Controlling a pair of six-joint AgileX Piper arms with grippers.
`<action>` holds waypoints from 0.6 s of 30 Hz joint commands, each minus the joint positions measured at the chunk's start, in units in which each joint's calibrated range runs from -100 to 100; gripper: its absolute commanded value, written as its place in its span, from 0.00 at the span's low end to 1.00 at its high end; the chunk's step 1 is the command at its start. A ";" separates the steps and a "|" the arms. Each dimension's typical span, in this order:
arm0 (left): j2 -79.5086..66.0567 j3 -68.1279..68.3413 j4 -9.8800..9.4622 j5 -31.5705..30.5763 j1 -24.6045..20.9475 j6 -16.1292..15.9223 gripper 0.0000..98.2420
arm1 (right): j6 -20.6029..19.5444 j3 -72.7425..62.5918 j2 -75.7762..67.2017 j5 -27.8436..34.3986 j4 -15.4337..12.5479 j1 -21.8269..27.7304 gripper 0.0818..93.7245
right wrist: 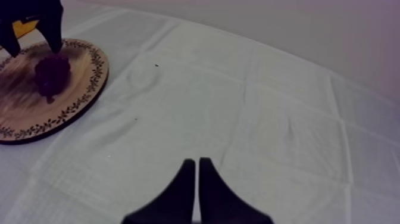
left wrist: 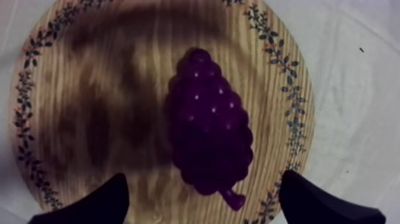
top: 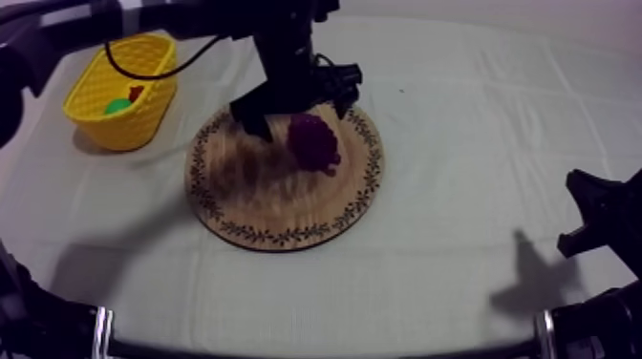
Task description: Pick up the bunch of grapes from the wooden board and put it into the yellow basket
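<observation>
- One grey-white cloth [top: 449, 143] covered the table.
- Wooden board [top: 258, 196] lay mid-table — the bunch of grapes [top: 315, 141] rested on it, near its far rim.
- Yellow basket [top: 124, 124] stood apart at the far left.
- Left gripper [top: 294, 110] hovered over the bunch of grapes, fingers [left wrist: 107, 202] spread wide.
- Right gripper [right wrist: 197, 184] hung over bare cloth — fingers pressed together.

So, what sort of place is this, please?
Probably a robot test bench, not a home: a cloth-covered table, the left arm and right arm at its sides, and toy fruit, a bunch of grapes on a wooden board near a yellow basket.
</observation>
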 commanded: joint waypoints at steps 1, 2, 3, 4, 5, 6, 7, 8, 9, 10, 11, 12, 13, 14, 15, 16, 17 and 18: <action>3.02 -1.35 0.04 0.09 0.03 -0.01 0.98 | 0.00 -0.03 -0.01 -0.03 0.01 -0.02 0.00; 4.01 -1.89 0.00 0.09 0.03 0.03 0.98 | 0.00 -0.03 -0.01 -0.03 0.01 -0.02 0.00; 4.98 -2.43 -0.03 0.09 0.01 0.05 0.98 | 0.00 -0.03 -0.01 -0.03 0.01 -0.02 0.00; 5.92 -2.97 -0.05 0.09 -0.05 0.04 0.98 | 0.00 -0.03 -0.01 -0.03 0.01 -0.02 0.00; 6.86 -3.62 -0.02 0.34 -0.13 -0.18 0.98 | 0.00 -0.03 -0.01 -0.03 0.01 -0.02 0.00; 7.81 -4.41 0.05 0.80 -0.25 -0.41 0.97 | 0.00 -0.03 -0.01 -0.03 0.01 -0.02 0.00; 8.70 -5.30 0.15 1.44 -0.41 -0.65 0.97 | 0.00 -0.03 -0.01 -0.03 0.01 -0.02 0.00; 9.56 -6.22 0.27 2.15 -0.56 -0.88 0.96 | 0.00 -0.03 -0.01 -0.03 0.01 -0.02 0.00; 10.36 -7.07 0.42 2.84 -0.73 -1.16 0.96 | 0.00 -0.03 -0.01 -0.03 0.01 -0.02 0.00; 11.08 -7.80 0.57 3.45 -0.87 -1.47 0.95 | 0.00 -0.03 -0.01 -0.03 0.01 -0.02 0.00; 11.72 -8.44 0.73 3.97 -1.01 -1.82 0.94 | 0.00 -0.03 -0.01 -0.03 0.01 -0.02 0.00; 12.32 -8.96 0.85 4.46 -1.13 -2.21 0.92 | 0.00 -0.03 -0.01 -0.03 0.01 -0.02 0.00; 12.84 -9.42 0.93 4.90 -1.21 -2.60 0.91 | 0.00 -0.03 -0.01 -0.03 0.01 -0.02 0.00; 13.28 -9.84 1.00 5.30 -1.27 -2.93 0.89 | 0.00 -0.03 -0.01 -0.03 0.01 -0.02 0.00; 13.67 -10.27 1.07 5.63 -1.34 -3.22 0.87 | 0.00 -0.03 -0.01 -0.03 0.01 -0.02 0.00; 14.02 -10.57 1.16 5.89 -1.40 -3.56 0.83 | 0.00 -0.03 -0.01 -0.03 0.01 -0.02 0.00; 14.32 -10.78 1.25 6.07 -1.47 -3.92 0.80 | 0.00 -0.03 -0.01 -0.03 0.01 -0.02 0.00; 14.60 -10.97 1.36 6.24 -1.54 -4.22 0.77 | 0.00 -0.03 -0.01 -0.03 0.01 -0.02 0.00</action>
